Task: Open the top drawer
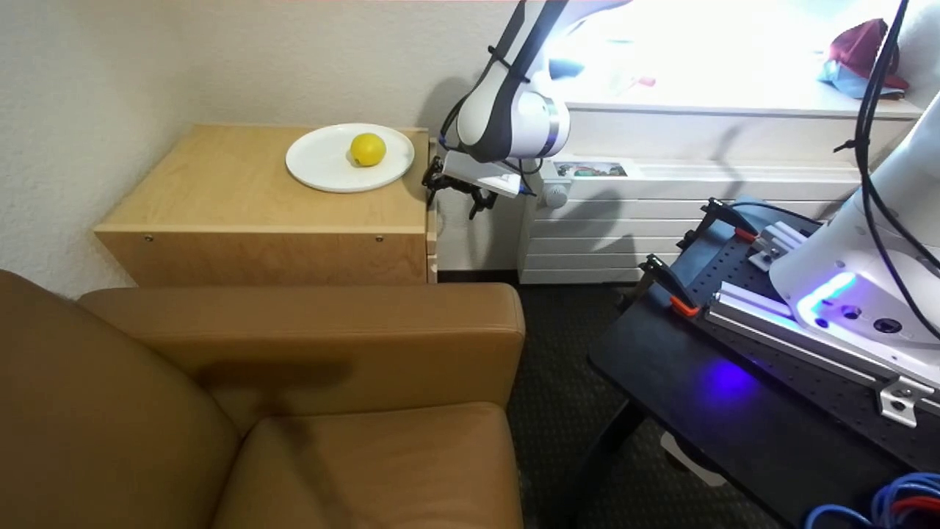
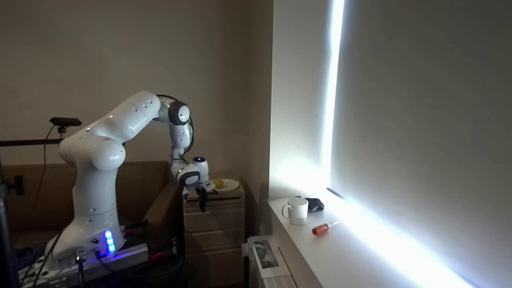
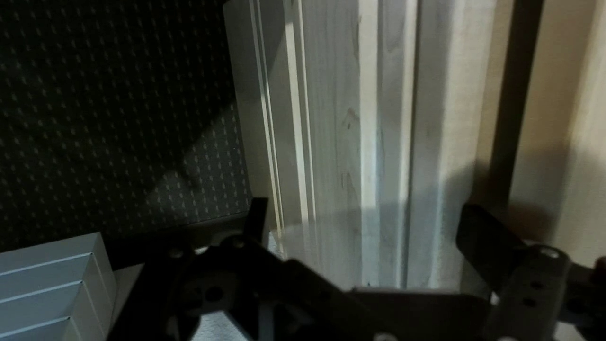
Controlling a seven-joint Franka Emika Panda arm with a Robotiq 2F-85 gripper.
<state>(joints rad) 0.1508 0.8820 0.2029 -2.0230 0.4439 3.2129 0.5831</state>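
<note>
The light tan wood nightstand (image 1: pixel 257 198) stands against the wall. In the wrist view its fronts run as upright bands. The top drawer (image 3: pixel 454 118) is the pale band beside a dark gap under the top panel (image 3: pixel 558 109). No metallic handle shows. The drawer is fully shut. My gripper (image 3: pixel 364 220) is open and empty, its fingers wide apart. The right-hand finger in the wrist view overlaps the dark gap; contact is unclear. In both exterior views the gripper (image 1: pixel 452 203) is at the nightstand's front near the top edge (image 2: pixel 203 200).
A white plate (image 1: pixel 316 158) with a yellow fruit (image 1: pixel 368 149) stands on the nightstand. A tan leather sofa (image 1: pixel 308 316) is beside it. A white radiator (image 1: pixel 602 220) is beyond the gripper. A windowsill (image 2: pixel 304 244) holds a white mug (image 2: pixel 298 211) and a red screwdriver (image 2: pixel 321 229).
</note>
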